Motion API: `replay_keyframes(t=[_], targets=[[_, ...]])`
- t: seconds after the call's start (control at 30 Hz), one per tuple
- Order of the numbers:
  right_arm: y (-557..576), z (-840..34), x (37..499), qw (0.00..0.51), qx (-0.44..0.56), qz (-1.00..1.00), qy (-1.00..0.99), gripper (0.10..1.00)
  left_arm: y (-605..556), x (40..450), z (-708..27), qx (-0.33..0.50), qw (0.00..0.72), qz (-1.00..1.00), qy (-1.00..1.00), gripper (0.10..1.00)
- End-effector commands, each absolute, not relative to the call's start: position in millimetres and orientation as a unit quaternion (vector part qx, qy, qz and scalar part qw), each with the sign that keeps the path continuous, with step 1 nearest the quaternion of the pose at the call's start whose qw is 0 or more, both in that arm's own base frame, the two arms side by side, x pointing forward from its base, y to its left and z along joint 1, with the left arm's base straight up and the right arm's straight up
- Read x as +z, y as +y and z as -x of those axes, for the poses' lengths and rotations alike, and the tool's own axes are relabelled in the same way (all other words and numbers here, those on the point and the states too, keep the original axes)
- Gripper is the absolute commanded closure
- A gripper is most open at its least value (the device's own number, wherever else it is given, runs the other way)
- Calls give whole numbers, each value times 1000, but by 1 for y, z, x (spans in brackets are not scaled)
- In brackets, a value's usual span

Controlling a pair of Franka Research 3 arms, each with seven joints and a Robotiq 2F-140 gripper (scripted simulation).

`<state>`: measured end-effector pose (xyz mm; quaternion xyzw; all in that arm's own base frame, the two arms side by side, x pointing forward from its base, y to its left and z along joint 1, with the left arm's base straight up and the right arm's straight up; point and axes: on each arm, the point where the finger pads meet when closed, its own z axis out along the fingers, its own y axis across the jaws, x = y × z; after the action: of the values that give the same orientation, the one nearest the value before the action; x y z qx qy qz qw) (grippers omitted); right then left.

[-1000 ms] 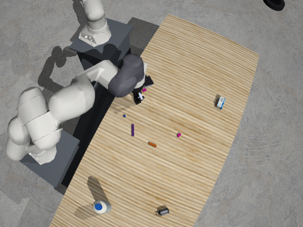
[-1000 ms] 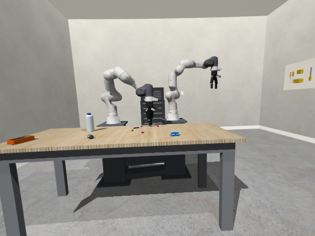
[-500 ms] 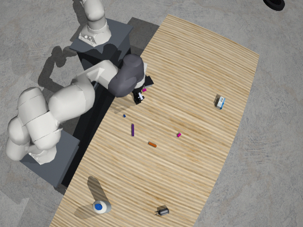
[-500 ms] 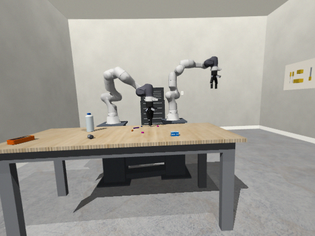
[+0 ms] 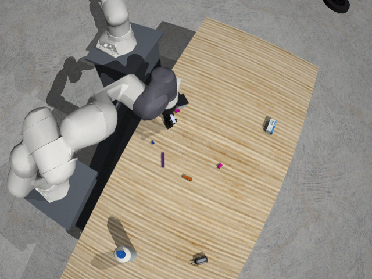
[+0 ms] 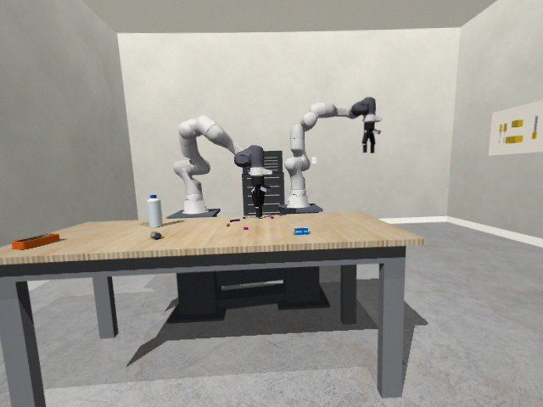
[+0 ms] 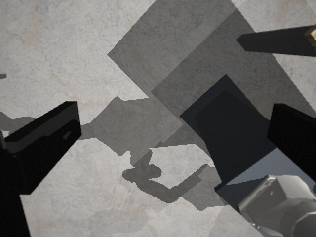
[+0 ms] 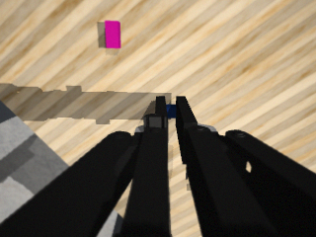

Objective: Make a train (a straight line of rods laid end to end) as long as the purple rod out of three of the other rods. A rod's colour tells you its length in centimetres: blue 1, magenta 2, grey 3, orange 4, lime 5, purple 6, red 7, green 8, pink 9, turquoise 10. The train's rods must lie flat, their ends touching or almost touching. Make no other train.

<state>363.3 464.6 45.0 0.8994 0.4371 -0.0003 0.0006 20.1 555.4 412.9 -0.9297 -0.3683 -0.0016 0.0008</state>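
Non-task stuff: bottle [image 5: 124,254] [image 6: 153,213], white with blue cap, upright near one long edge of the surface [image 5: 240,192] [image 6: 210,242]. Mouse-like dark thing [image 5: 200,260] [image 6: 155,235] on it too. Small blue-and-white box [image 5: 271,126] [image 6: 301,231], well apart from both. Orange case [image 6: 36,241] at one end, exterior view only. Behind: dark drawer cabinet [image 6: 263,186]. Tool board [image 6: 526,127] on side wall.
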Motion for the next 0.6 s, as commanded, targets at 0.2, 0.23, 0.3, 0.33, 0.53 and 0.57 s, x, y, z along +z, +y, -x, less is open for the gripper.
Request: replay_keyframes(t=[0.2,0.23,0.3,0.33,0.53,0.57], targets=[[465,-363,37,0,0,-900,436,974,554,413,-20,0,0,930,-366,98],[465,-363,37,0,0,-900,436,974,554,413,-20,0,0,930,-366,98],[465,-363,37,0,0,-900,436,974,554,413,-20,0,0,930,-366,98],[465,-363,37,0,0,-900,436,974,554,413,-20,0,0,930,-366,98],[465,-363,37,0,0,-900,436,974,554,413,-20,0,0,930,-366,98],[465,-363,37,0,0,-900,436,974,554,413,-20,0,0,930,-366,98]])
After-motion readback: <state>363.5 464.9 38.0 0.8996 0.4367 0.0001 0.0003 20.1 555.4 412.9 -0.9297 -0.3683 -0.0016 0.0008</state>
